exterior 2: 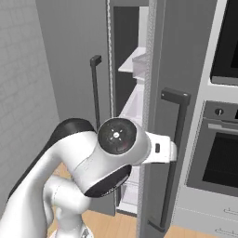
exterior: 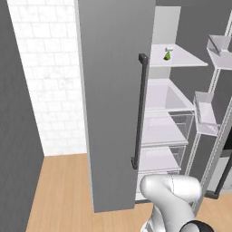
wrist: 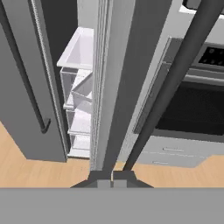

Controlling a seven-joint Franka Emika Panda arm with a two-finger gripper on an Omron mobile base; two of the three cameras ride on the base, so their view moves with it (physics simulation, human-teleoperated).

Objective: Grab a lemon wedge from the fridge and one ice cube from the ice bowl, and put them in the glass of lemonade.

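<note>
Gripper (wrist: pixel 109 175) pressed together beside right fridge door handle (wrist: pixel 175 83); doors ajar, wedge not yet reached.

Finger tips shut with nothing visibly between them, beside the middle of the dark vertical bar handle, which rises up and away across the hand view; actual contact with the bar not discernible. Right door (exterior 2: pixel 172 93) of fridge (exterior: pixel 113 90) edge-on just left of the tips, part open. Lemon wedge (exterior: pixel 167 56) deep inside on an upper white shelf (exterior: pixel 181 56), high above and beyond the gripper, beside a small whitish object. Likely next: arm rising toward the shelves inside. Clear drawers below, black-glass oven (exterior 2: pixel 218 158) to the right, wooden floor (exterior: pixel 59 190), white tiled wall (exterior: pixel 45 81) to the left.
</note>
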